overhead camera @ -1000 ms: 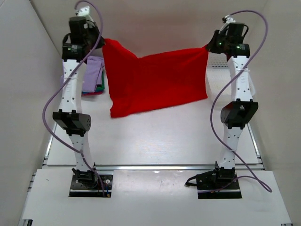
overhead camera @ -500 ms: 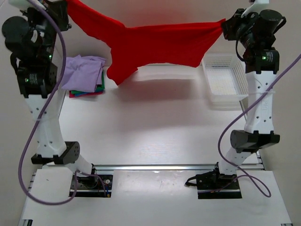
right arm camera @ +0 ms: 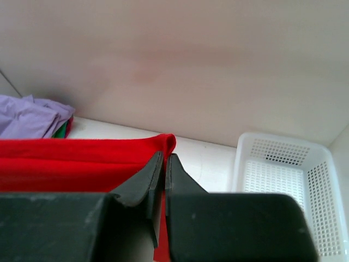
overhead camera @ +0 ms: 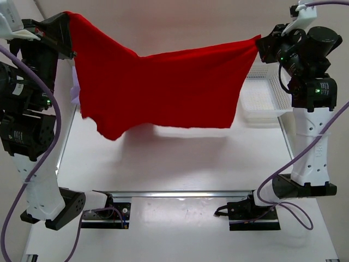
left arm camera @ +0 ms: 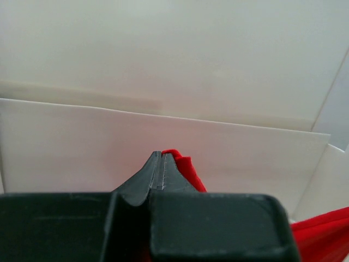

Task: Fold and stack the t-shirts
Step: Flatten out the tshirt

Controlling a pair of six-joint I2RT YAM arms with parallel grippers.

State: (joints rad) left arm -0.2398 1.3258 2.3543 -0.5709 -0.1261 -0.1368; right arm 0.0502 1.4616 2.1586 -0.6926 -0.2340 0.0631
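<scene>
A white plastic mesh basket (overhead camera: 265,99) sits at the far right of the white worktop (overhead camera: 180,159), close to the right side. Plain pale walls (overhead camera: 174,24) enclose the worktop.

The left end effector (overhead camera: 65,28) and right end effector (overhead camera: 261,43) hold the red t-shirt (overhead camera: 163,87) stretched above the table (overhead camera: 180,161).

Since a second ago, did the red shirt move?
Yes. The red t-shirt has stretched out leftward: it now hides most of the folded pile, which lay in plain sight beside it.
</scene>
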